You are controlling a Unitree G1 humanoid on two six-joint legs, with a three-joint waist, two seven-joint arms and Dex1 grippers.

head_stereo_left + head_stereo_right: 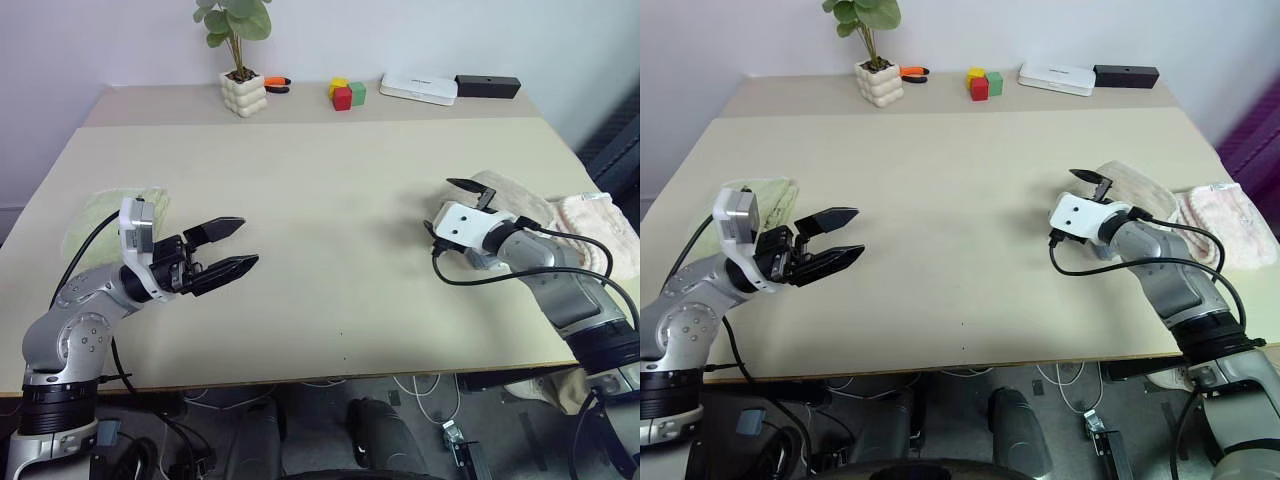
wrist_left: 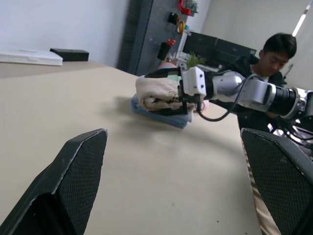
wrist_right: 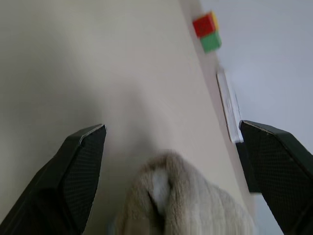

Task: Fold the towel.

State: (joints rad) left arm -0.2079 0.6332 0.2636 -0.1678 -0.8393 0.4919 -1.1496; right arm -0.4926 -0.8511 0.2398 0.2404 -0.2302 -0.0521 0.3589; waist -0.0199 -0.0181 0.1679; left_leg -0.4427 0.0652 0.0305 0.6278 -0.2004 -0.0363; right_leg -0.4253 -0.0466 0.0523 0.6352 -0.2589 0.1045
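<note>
Beige towel (image 1: 510,195) lying bunched at the table's (image 1: 330,260) right side, just beside the pink cloth (image 1: 595,225), long axis running roughly toward the table's far-left corner. Looks soft, light, floppy, so best pinched at a stitched edge or corner. Right gripper (image 3: 171,181) spread wide over it, gripping nothing. Left gripper (image 1: 222,250) gaping too, well apart from the towel.

Beige table (image 1: 330,250), bare across the middle. Near the right edge: folded beige-tan towel (image 1: 512,195), with a pinkish folded cloth (image 1: 600,225) just beside it. Pale green towel (image 1: 105,212) at the left edge. Along the far edge: potted plant (image 1: 243,92), orange-handled tool (image 1: 277,84), coloured blocks (image 1: 346,94), white flat box (image 1: 418,88), black box (image 1: 488,86).
</note>
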